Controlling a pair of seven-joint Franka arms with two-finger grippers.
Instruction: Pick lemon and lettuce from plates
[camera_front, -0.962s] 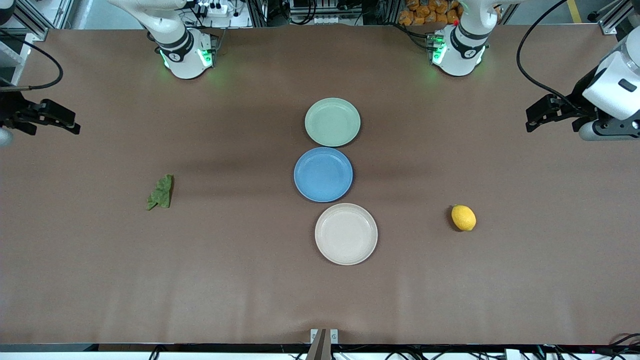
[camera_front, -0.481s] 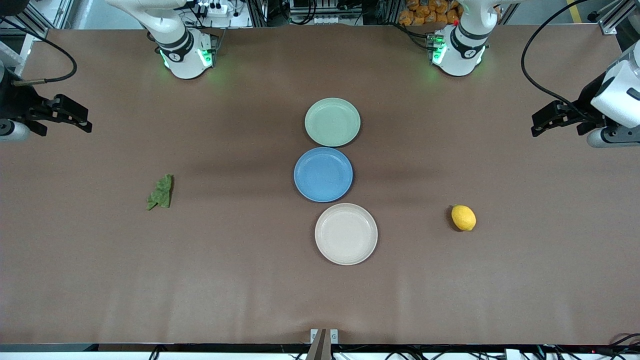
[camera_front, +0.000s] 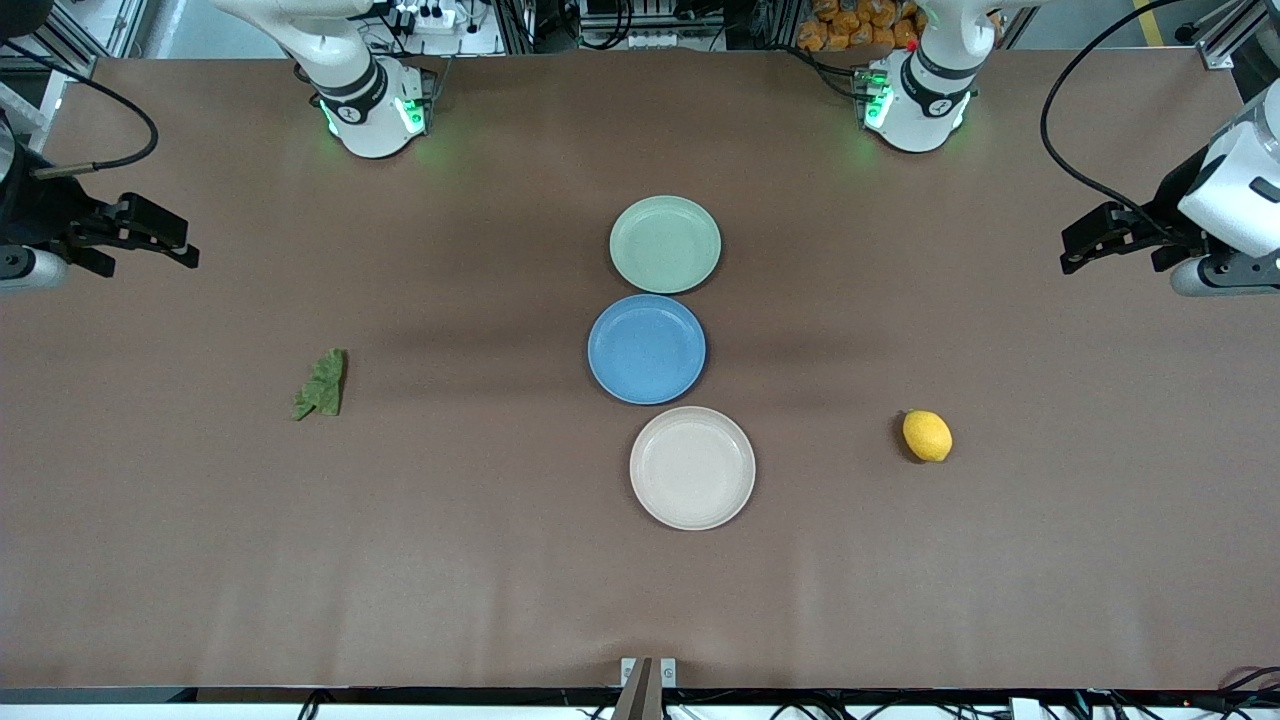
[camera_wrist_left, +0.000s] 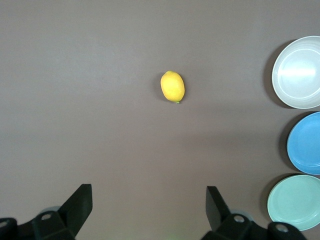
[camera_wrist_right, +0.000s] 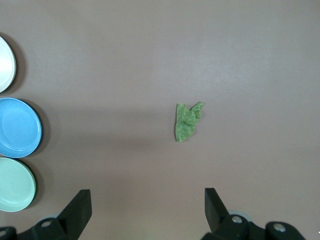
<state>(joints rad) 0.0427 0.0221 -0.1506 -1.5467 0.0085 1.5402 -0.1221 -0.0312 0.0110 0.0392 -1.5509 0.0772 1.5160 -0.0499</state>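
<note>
The yellow lemon (camera_front: 927, 436) (camera_wrist_left: 172, 86) lies on the bare brown table toward the left arm's end, off any plate. The dark-green lettuce (camera_front: 320, 384) (camera_wrist_right: 186, 120) lies flat on the table toward the right arm's end. Both task plates sit empty in the middle: the pale green plate (camera_front: 665, 244) (camera_wrist_left: 295, 202) (camera_wrist_right: 15, 184) and, nearer the front camera, the beige plate (camera_front: 692, 467) (camera_wrist_left: 298, 72) (camera_wrist_right: 4, 64). My left gripper (camera_front: 1072, 252) (camera_wrist_left: 149, 201) hangs open over bare table at its end. My right gripper (camera_front: 182, 246) (camera_wrist_right: 147, 202) hangs open over bare table at its end.
An empty blue plate (camera_front: 647, 349) (camera_wrist_left: 306, 143) (camera_wrist_right: 19, 127) sits between the two task plates, forming one row with them. Wide stretches of bare table surround the lemon and the lettuce. The arm bases (camera_front: 375, 110) stand along the table edge farthest from the front camera.
The right gripper has slid a little toward the table's middle. The left gripper has barely moved. Lemon, lettuce and plates have not moved.
</note>
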